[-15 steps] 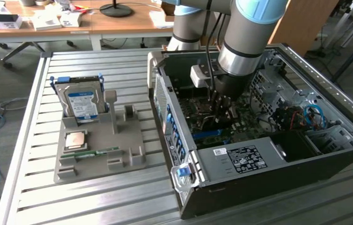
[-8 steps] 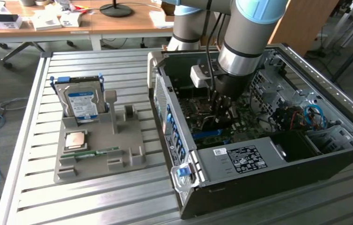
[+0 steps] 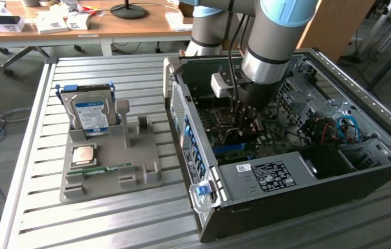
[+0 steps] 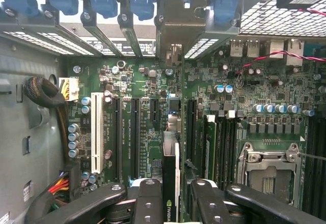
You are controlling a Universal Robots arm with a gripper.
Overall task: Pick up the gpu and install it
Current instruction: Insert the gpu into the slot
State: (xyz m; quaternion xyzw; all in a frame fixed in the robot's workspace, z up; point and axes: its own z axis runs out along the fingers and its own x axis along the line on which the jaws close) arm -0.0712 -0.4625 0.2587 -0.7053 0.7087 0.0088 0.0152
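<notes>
**Thin dark flat gpu (image 4: 170,175) card in grip**

Slatted aluminium surface (image 3: 112,228) carries an open dark-grey sheet-metal tower case (image 3: 299,181). Inside it sits a glossy green motherboard (image 4: 147,132) with long black slots (image 4: 133,137). The gpu stands edge-on over them; can't tell if it's seated. Black fingers (image 4: 148,201) are clamped on its flat faces. Likely light, stiff and brittle: hold the top edge, off the components.

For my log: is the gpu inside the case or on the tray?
Inside: the gripper holds the gpu over the motherboard. Seated or not: cannot tell.
</notes>
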